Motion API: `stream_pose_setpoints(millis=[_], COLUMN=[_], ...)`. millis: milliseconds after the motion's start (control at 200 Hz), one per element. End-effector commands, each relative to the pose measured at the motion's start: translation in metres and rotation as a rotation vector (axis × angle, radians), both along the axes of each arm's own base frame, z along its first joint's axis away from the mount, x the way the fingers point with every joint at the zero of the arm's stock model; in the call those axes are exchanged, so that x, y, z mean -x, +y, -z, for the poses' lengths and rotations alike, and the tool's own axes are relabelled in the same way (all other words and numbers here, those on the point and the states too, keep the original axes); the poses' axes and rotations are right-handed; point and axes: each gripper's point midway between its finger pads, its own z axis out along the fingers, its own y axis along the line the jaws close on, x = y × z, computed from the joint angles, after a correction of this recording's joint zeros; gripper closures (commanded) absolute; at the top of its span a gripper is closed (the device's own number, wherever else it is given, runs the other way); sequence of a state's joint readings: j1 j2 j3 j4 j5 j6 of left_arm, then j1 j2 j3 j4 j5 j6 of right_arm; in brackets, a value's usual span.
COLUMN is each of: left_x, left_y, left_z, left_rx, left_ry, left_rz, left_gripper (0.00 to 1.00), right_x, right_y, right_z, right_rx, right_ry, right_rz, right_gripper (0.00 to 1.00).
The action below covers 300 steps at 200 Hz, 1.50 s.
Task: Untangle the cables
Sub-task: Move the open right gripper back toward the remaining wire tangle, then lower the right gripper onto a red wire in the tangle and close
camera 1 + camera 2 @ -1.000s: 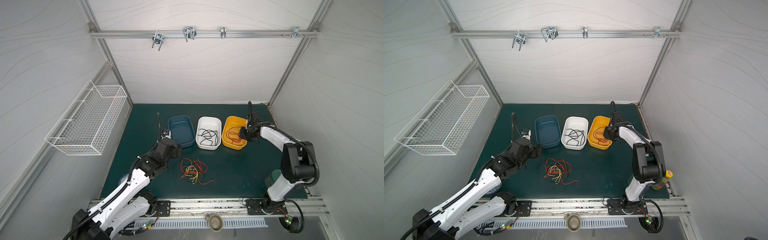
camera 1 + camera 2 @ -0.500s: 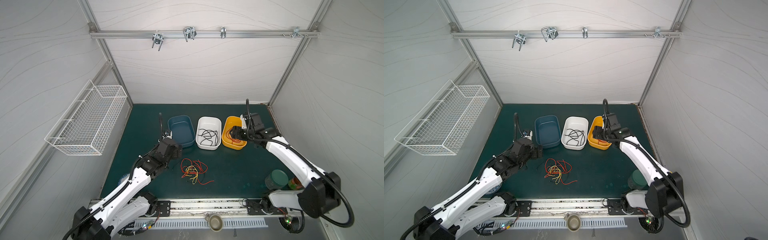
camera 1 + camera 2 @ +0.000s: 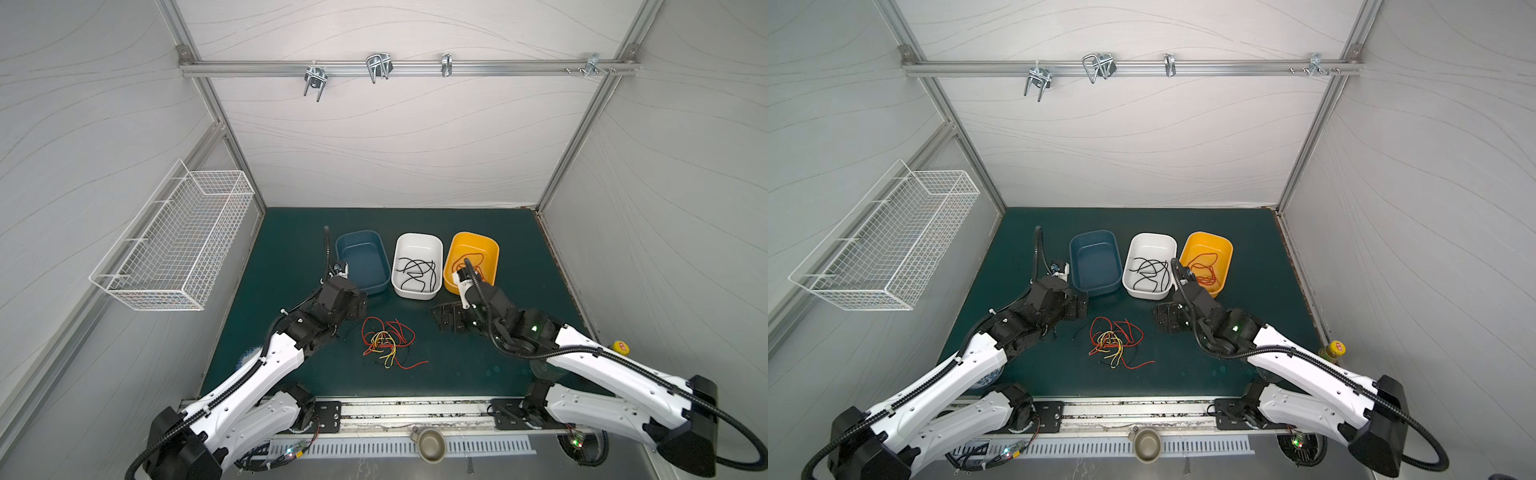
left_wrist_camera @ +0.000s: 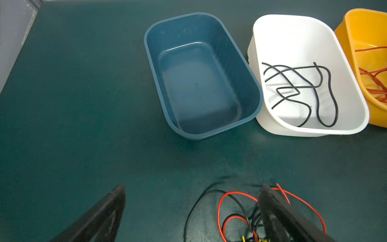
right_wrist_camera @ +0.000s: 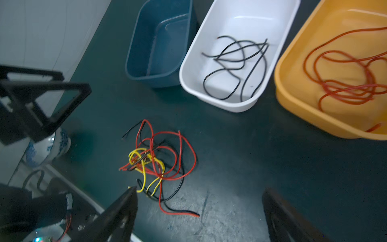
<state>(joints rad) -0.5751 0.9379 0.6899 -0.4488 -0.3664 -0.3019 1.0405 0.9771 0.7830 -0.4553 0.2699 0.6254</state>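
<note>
Cables [image 3: 388, 340] are lying knotted.
Left claw [image 4: 193, 186] and right claw [image 5: 200, 189] are gaping empty; yanking one cable is risking cinching the rest.

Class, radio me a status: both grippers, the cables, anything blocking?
Left gripper open, empty. Right gripper likewise. Tangled cables on mat between them; some sorted into white tub, yellow tub. Nothing blocking.
</note>
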Motion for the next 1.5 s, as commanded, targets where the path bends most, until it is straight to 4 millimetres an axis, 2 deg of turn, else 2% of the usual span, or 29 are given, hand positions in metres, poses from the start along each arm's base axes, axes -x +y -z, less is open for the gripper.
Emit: stream_pose_setpoints(millis=[0,185,255,365,550,680,790,935,1090,1215,1361,1496], left_x=[-0.006,-0.006,-0.005,-0.005,-0.004,-0.004,-0.004,-0.004,-0.003,-0.003,-0.003,-0.003], left_y=[-0.005,-0.005,-0.005,-0.006,-0.007,-0.008,-0.009,-0.009,-0.010,-0.010,-0.011,-0.011], left_z=[-0.018,-0.018,-0.018,-0.017,-0.018,-0.018,-0.018,-0.019,-0.018,-0.018,-0.019,-0.018], left_rx=[0.008,0.002,-0.002,-0.008,-0.008,-0.007,-0.004,-0.002,-0.001,-0.001,0.000,0.000], left_ry=[-0.038,-0.040,-0.039,-0.040,-0.043,-0.043,-0.041,-0.042,-0.039,-0.039,-0.041,-0.039], left_rz=[0.009,0.013,0.015,0.016,0.023,0.026,0.030,0.033,0.037,0.038,0.042,0.043], left_gripper=[0.00,0.00,0.00,0.01,0.01,0.00,0.01,0.00,0.01,0.01,0.00,0.00], right_x=[0.006,0.032,0.041,0.046,0.036,0.040,0.039,0.041,0.037,0.034,0.031,0.030], right_y=[0.014,0.058,0.077,0.096,0.102,0.111,0.107,0.106,0.101,0.098,0.096,0.098], right_z=[-0.001,0.030,0.036,0.043,0.057,0.065,0.073,0.081,0.084,0.088,0.099,0.101], right_rx=[-0.051,-0.046,-0.022,0.085,0.285,0.255,0.271,0.286,0.303,0.301,0.294,0.293], right_ry=[-0.049,-0.022,-0.041,-0.110,-0.167,-0.158,-0.140,-0.118,-0.117,-0.094,-0.046,-0.039], right_rz=[0.031,-0.076,-0.129,-0.171,-0.152,-0.179,-0.161,-0.155,-0.121,-0.107,-0.094,-0.098], right_gripper=[0.07,0.08,0.08,0.09,0.12,0.20,0.23,0.33,0.34,0.41,0.42,0.43])
